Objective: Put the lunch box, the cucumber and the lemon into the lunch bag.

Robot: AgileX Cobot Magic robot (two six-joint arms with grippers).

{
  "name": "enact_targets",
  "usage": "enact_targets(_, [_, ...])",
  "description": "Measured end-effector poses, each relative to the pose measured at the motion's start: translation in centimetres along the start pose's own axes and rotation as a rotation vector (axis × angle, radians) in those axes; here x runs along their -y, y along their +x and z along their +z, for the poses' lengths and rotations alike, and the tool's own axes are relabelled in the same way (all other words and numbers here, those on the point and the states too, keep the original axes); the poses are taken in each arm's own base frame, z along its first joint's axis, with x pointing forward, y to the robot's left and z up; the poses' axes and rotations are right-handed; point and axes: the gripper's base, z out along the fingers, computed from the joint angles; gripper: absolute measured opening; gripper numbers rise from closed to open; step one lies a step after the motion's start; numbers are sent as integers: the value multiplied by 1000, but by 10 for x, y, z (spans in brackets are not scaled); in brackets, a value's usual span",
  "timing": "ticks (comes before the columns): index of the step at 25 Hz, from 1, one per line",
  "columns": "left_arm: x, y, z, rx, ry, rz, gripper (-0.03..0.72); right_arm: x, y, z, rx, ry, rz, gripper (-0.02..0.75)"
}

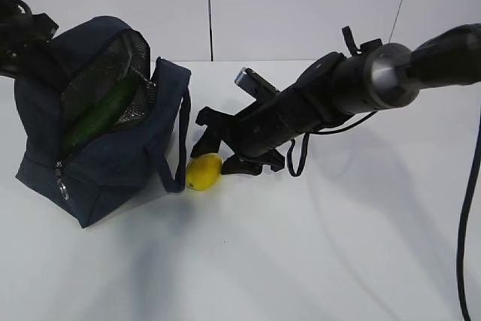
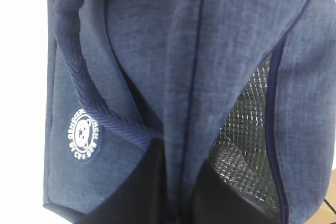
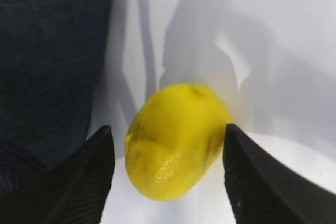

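Note:
The dark navy lunch bag [image 1: 113,167] stands open at the left, tipped toward the middle, its silver lining [image 2: 247,124] showing. The cucumber [image 1: 101,114] lies inside it at a slant. The lemon [image 1: 204,171] rests on the table right beside the bag's handle. My right gripper [image 1: 212,154] is low over the lemon [image 3: 176,140], open, with one finger on each side and a small gap at both. My left gripper [image 2: 176,182] is shut on a fold of the lunch bag's fabric [image 2: 157,51] near its opening. The lunch box is out of view.
The white table [image 1: 316,261] stretches to the front and right of the lemon. A white wall stands behind. A black cable [image 1: 470,208] hangs at the right edge. The bag's zipper pull [image 1: 62,186] dangles at its front left corner.

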Motion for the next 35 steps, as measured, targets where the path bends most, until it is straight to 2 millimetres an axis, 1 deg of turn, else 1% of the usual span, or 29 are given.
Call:
enact_targets(5, [0,0,0,0,0,2,19,4,2,4,-19,1,10,487])
enact_targets(8, [0,0,0,0,0,4,19,8,4,10,-28,2,34,487])
enact_targets(17, [0,0,0,0,0,5,19,9,4,14,-19,-21,62,486])
enact_targets(19, [0,0,0,0,0,5,19,9,3,14,-15,-23,61,470])
enact_targets(27, [0,0,0,0,0,5,19,10,3,14,-11,-22,47,355])
enact_targets(33, [0,0,0,-2,1,7,19,10,4,14,-19,-24,30,345])
enact_targets(35, [0,0,0,-2,1,7,19,10,1,10,-20,-18,7,344])
